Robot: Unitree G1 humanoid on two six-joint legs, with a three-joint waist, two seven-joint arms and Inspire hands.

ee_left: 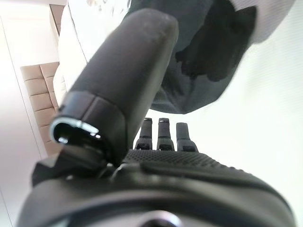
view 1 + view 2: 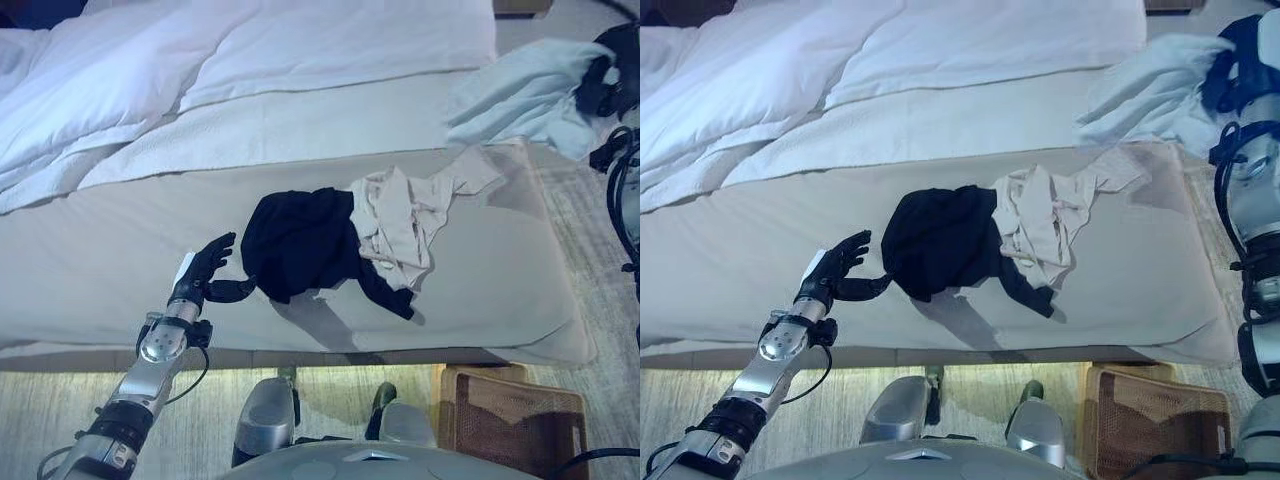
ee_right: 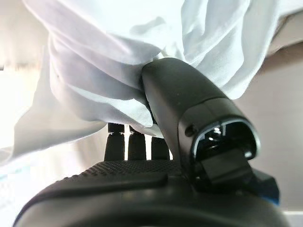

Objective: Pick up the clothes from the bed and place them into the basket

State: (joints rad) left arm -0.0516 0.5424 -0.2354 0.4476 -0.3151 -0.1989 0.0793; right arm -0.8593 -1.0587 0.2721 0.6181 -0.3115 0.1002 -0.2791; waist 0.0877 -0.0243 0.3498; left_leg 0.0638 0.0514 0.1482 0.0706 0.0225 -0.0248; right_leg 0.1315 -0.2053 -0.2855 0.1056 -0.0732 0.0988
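Note:
A black garment (image 2: 300,240) lies bunched on the bed's beige sheet (image 2: 100,260), with a cream garment (image 2: 410,215) overlapping its right side. My left hand (image 2: 205,270) is held open above the sheet just left of the black garment, thumb toward its edge; the garment also shows in the left wrist view (image 1: 203,56). My right hand (image 2: 608,80) is raised at the far right, shut on a pale blue-white garment (image 2: 520,95) that hangs from it; in the right wrist view the thumb (image 3: 180,94) pinches the cloth (image 3: 118,52). A brown wicker basket (image 2: 515,415) stands on the floor at lower right.
A white duvet (image 2: 200,70) is bunched across the far half of the bed. The bed's near edge (image 2: 300,355) runs across the view, with pale carpet (image 2: 50,410) below it. The basket sits beside the bed's right corner.

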